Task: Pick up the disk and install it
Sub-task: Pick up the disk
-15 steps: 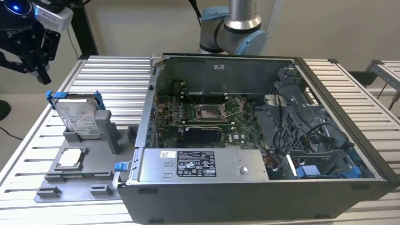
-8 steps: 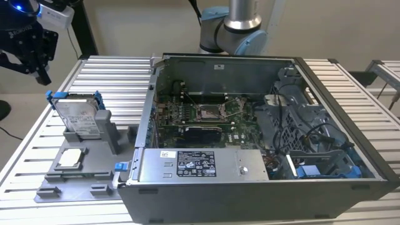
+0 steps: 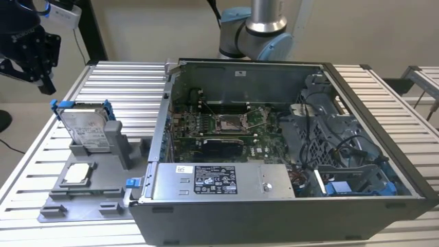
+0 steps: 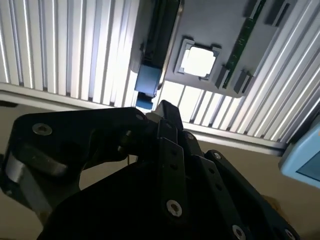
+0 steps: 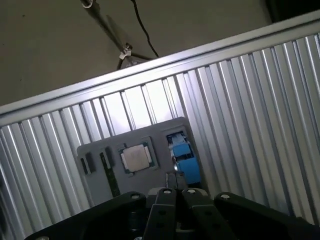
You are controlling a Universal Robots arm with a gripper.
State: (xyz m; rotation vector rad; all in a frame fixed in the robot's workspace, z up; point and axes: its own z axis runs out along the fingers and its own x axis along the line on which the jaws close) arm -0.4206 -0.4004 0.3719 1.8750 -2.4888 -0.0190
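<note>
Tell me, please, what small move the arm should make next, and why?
Probably shift the gripper toward the exterior view's right until it is above the disk, then lower it. The disk stands upright in its grey holder, untouched, while the gripper hangs high and off to the exterior view's left of it.

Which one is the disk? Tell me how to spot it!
Find the big open computer case. Beside it, on the exterior view's left, sits a grey holder. The disk stands on edge in it, silver with bright blue rails, unlike the small square chip lying flat.
</note>
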